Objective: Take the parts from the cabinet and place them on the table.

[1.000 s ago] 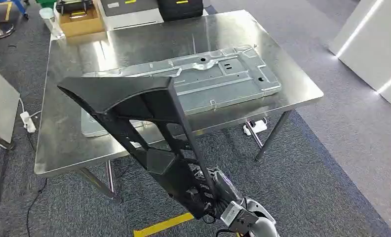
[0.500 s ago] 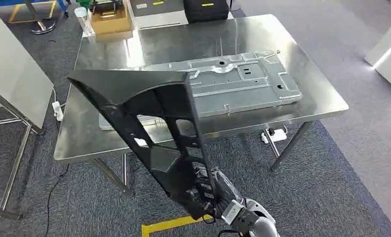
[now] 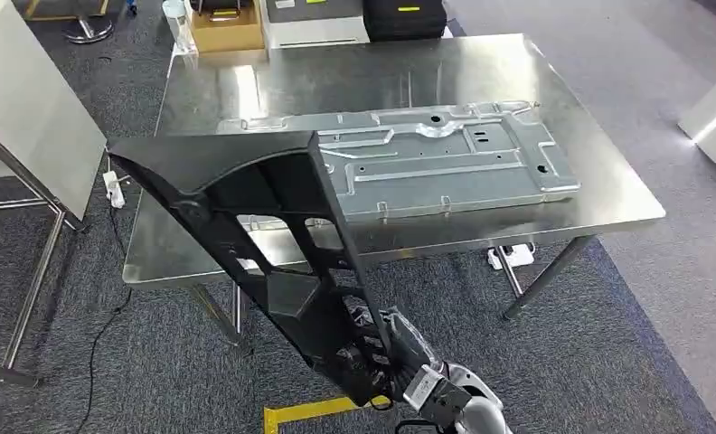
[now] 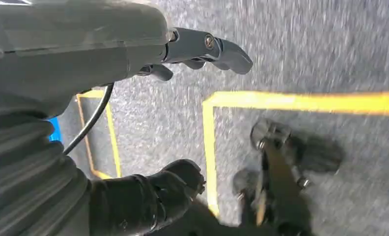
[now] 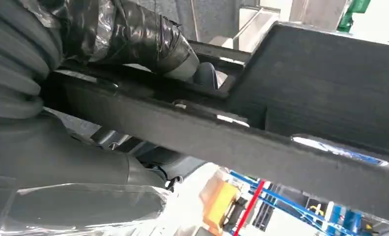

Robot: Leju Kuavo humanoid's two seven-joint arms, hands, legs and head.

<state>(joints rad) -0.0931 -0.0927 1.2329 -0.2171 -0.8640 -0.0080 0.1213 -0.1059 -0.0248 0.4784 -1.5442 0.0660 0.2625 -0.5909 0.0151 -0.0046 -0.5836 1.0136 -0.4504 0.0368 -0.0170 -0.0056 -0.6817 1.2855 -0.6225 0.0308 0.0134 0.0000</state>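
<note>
Black part [image 3: 273,244] in right hand [image 3: 386,353], in front of table [image 3: 246,90]

A silver right arm [image 3: 467,411] ends in a dark hand [image 3: 372,357] wrapped in clear plastic film; the left hand [image 4: 133,54] shows grey ribbed cover, black cable and screw-pinned dark fingers [image 4: 222,49].
</note>
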